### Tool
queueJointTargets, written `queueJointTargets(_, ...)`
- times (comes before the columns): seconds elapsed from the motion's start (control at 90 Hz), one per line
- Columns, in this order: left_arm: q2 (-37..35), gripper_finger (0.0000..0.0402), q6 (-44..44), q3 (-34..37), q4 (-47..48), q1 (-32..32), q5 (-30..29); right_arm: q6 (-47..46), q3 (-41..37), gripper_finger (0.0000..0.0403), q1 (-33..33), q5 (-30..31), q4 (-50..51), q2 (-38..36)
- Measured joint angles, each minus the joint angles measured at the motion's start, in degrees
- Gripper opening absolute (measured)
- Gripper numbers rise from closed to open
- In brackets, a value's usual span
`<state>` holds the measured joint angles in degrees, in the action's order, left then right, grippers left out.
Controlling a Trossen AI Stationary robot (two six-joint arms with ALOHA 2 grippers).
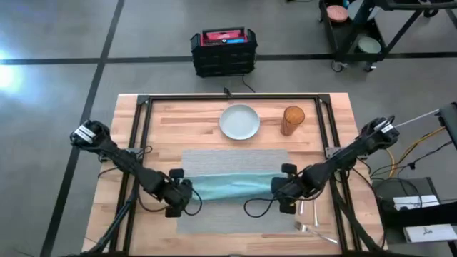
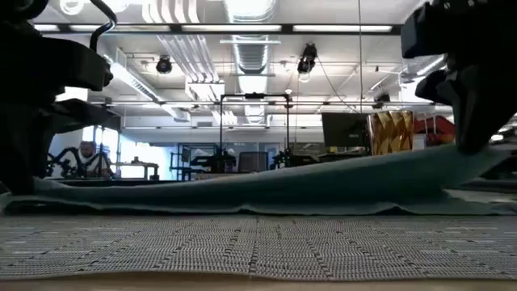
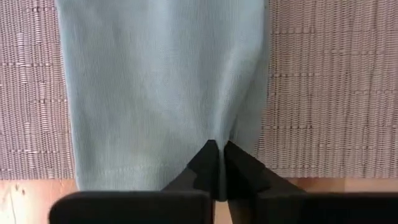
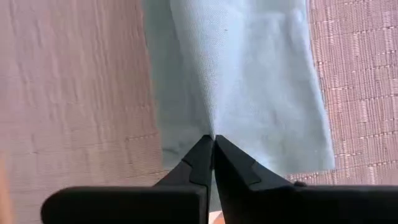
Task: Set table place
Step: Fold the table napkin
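Note:
A grey woven placemat (image 1: 235, 160) lies flat on the light-wood table (image 1: 178, 118). Across its middle stretches a teal-green napkin (image 1: 232, 187), folded into a long band. My left gripper (image 1: 184, 194) is shut on the napkin's left end and my right gripper (image 1: 280, 191) is shut on its right end. Beyond the mat's far edge stand a pale round plate (image 1: 239, 121) and an amber cup (image 1: 293, 119). Clear cutlery (image 1: 308, 218) lies by the mat's right near corner. My left gripper pinches the napkin's left end (image 3: 217, 134) between its two fingertips, coming steeply down from the table's left, along the band. Creases fan out from the pinch. That end rests low on the mat (image 3: 323, 93). My right gripper pinches the napkin's right end (image 4: 211, 127) between its two fingertips, coming from the table's right, along the band. That end (image 2: 452, 162) is raised a little off the mat, and the cloth slopes down from it toward the left.
A black metal frame rail (image 1: 228, 98) runs around the table's far part. A black crate with a red top (image 1: 223, 51) stands on the floor beyond the far edge. Bare wood lies left and right of the mat.

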<state>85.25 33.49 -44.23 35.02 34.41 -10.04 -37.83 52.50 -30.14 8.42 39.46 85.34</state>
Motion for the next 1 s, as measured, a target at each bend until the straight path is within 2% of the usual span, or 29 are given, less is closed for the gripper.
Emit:
queueJointTargets(0.167, 0.0, 0.0002, 0.0, 0.0, 0.1, 0.0, -0.1, -3.9, 0.0, 0.0, -0.9, -3.0, -1.8, 0.3)
queueJointTargets(0.522, -0.1, 0.0001, 0.3, 0.0, 1.3, 0.0, -0.6, -9.9, -1.8, 0.0, -2.1, -2.9, -5.5, 1.1)
queueJointTargets(0.767, -0.1, 0.0012, 0.7, 0.0, 2.0, 0.0, 0.2, -12.5, -3.1, 0.0002, -2.2, -2.9, -6.0, 4.5)
queueJointTargets(0.878, -0.1, 0.0024, 0.7, 0.0, 2.0, 0.0, 0.6, -12.4, -3.1, 0.0024, -2.2, -4.4, -6.0, 5.0)
queueJointTargets(1.0, -0.1, 0.0054, 0.7, 0.0, 2.3, 0.0, 1.1, -12.3, -3.1, 0.0069, -2.3, -4.6, -5.8, 5.1)
